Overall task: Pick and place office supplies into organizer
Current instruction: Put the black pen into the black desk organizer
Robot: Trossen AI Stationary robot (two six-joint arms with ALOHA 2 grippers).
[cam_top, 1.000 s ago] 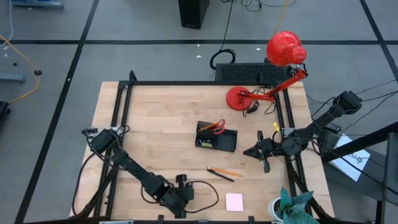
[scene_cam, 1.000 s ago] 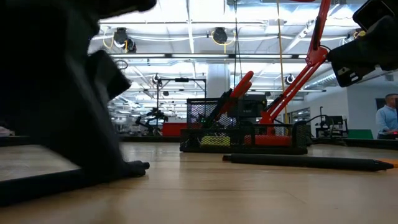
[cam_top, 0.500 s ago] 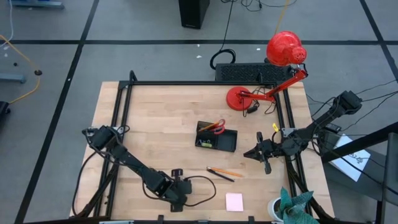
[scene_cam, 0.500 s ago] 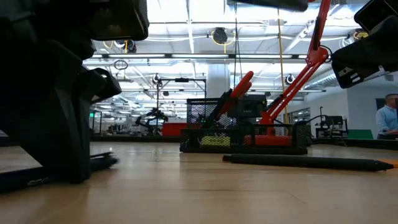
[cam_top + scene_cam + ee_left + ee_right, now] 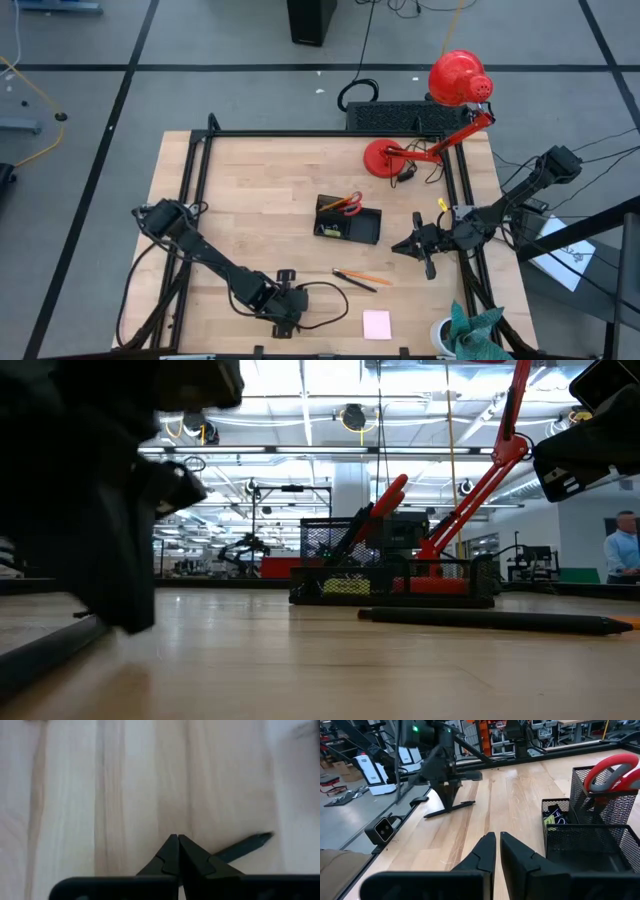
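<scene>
One organizer (image 5: 348,222); one pair of scissors (image 5: 347,204); one pen (image 5: 356,282); one pencil (image 5: 364,275); one sticky-note pad (image 5: 377,324); one lamp (image 5: 432,120).

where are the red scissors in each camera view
High view: the red scissors stand in the organizer at mid-table, in its rear left corner.
Low view: red handle rises above the mesh organizer, centre of the picture.
Left wrist view: not in it, only bare wood and a dark pen tip.
Right wrist view: red handles in the tall mesh cup at the right edge.
Shared landmark: the black mesh organizer itself.
</scene>
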